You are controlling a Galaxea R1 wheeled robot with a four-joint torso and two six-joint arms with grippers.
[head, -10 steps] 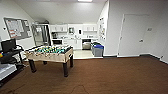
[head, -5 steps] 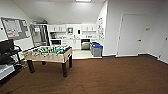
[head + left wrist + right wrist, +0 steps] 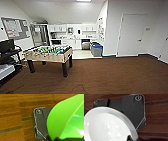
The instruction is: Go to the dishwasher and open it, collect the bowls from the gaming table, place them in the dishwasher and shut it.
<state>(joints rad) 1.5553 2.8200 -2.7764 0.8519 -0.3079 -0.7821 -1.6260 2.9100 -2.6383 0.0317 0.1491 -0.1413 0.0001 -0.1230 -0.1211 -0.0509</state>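
1. Brown carpet [image 3: 105,75] covers the floor ahead of me in the head view; a wooden foosball table [image 3: 48,53] with a green field stands on it to the left.
2. Beyond the carpet I see a pale-floored kitchenette with white cabinets [image 3: 71,28] along the back wall. The dishwasher [image 3: 85,44], a steel-fronted unit, sits under the bench there, well apart from me. Its door looks closed, but it is too small to be sure.
3. A blue-topped bin [image 3: 96,48] stands just right of the dishwasher, near the wall corner.
4. A notice board [image 3: 15,28] hangs on the left wall; a dark cart [image 3: 10,56] stands below it. A white door [image 3: 131,36] is on the right wall.
5. Left wrist view: a bright green bowl [image 3: 65,120] shows large, above the carpet, with a dark part of the left end effector at its edge. I cannot tell whether the fingers pinch it.
6. Right wrist view: a white bowl [image 3: 107,126] shows large over the carpet, a dark part of the right end effector at its rim. Finger state: cannot tell.
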